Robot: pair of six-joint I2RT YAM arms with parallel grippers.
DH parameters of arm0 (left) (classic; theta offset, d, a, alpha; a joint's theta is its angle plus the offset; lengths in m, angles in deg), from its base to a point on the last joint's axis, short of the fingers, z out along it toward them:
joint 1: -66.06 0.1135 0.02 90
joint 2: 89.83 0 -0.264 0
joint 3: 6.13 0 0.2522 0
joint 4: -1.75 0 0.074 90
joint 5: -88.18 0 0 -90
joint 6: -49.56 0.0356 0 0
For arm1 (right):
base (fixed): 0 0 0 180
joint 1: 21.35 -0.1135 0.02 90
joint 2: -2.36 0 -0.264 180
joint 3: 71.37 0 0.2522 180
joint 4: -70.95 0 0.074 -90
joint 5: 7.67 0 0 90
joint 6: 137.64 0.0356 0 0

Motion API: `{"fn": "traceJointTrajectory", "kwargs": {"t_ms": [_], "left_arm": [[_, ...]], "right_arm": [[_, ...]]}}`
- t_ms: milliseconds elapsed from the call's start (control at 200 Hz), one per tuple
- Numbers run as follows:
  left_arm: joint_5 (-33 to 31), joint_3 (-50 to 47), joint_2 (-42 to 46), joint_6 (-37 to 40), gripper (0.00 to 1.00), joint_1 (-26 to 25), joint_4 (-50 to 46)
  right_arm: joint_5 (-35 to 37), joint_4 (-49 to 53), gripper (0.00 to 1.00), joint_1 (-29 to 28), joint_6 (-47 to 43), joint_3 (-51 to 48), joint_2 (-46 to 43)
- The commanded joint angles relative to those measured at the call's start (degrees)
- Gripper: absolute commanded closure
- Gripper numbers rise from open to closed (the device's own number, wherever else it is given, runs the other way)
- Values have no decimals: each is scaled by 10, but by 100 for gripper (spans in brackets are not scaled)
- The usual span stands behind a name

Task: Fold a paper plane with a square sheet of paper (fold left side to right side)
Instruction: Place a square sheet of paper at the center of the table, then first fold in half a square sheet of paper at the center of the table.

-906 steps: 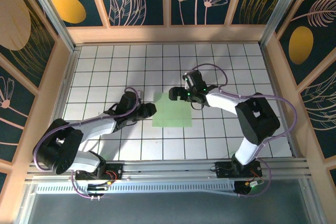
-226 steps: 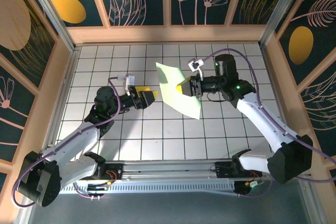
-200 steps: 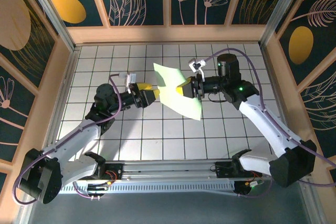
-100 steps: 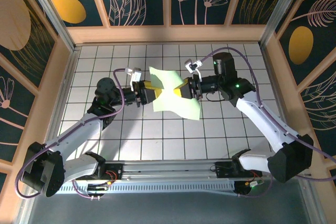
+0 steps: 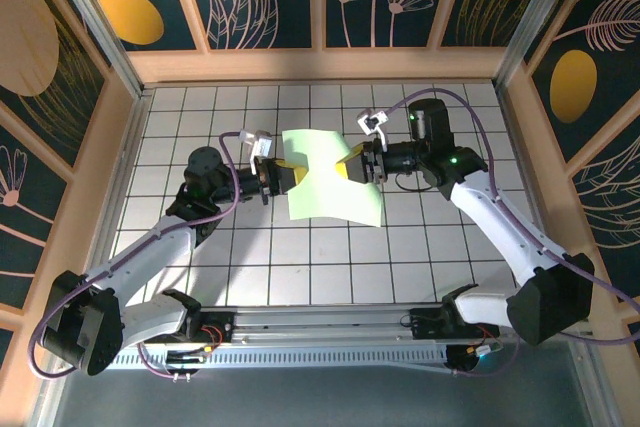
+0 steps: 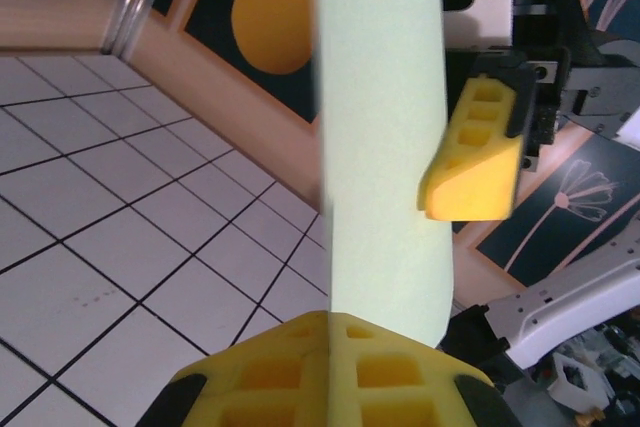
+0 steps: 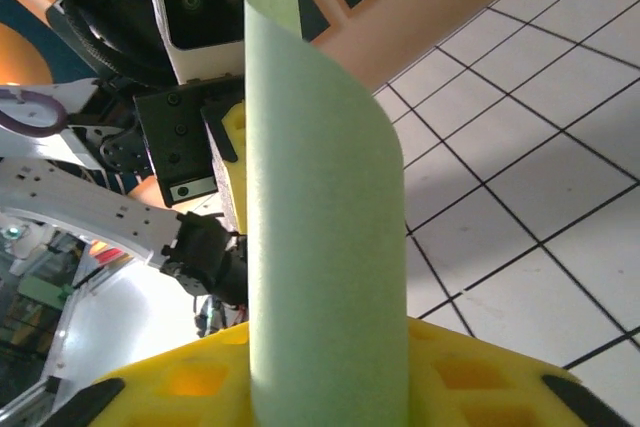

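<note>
Grid table point(image 5: 180, 117): square sheet of paper point(image 5: 335, 192) aloft, left gripper point(image 5: 283, 175) clamped on it, right gripper point(image 5: 352, 165) hold unclear; left-to-right fold seemingly pending, needs edges aligned.

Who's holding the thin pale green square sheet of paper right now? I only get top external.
Observer: In the left wrist camera, the left gripper has its yellow foam pads shut together on one edge of the pale green square sheet of paper.
Operator: And the right one?
Observer: In the right wrist camera, the sheet rises from between the pads of the right gripper. It covers the seam, so I cannot tell whether they pinch it.
Operator: Flat or bent?
Observer: Bent. In the right wrist view it bows along its length and the top edge curls over.
</note>
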Motion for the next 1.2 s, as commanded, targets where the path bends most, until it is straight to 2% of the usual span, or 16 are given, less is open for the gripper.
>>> {"fn": "traceJointTrajectory", "kwargs": {"t_ms": [0,270,380,485,571,706,796,1006,1116,1196], "left_arm": [[-32,-7,-6,-4,100,-1,-27],[-62,-23,-84,-63,100,-1,-102],[-64,-27,-139,-75,100,-1,-124],[-74,-20,-191,-69,100,-1,-147],[-91,-3,-226,-57,100,-1,-178],[-114,20,-254,-44,100,-1,-214],[-134,36,-268,-27,100,-1,-246],[-133,42,-280,-24,100,-1,-255],[-137,43,-278,-23,100,-1,-260],[-139,46,-278,-21,100,-2,-265]], "right_arm": [[53,-8,58,11,15,-5,-6],[133,-59,36,60,103,-75,12],[176,-108,33,63,153,-129,22],[206,-149,33,67,196,-174,43],[219,-178,39,66,220,-202,58],[227,-192,52,64,233,-225,77],[243,-182,65,61,232,-228,92],[263,-175,89,27,227,-215,155],[273,-180,100,13,233,-207,182],[284,-183,100,3,236,-202,197]]}}
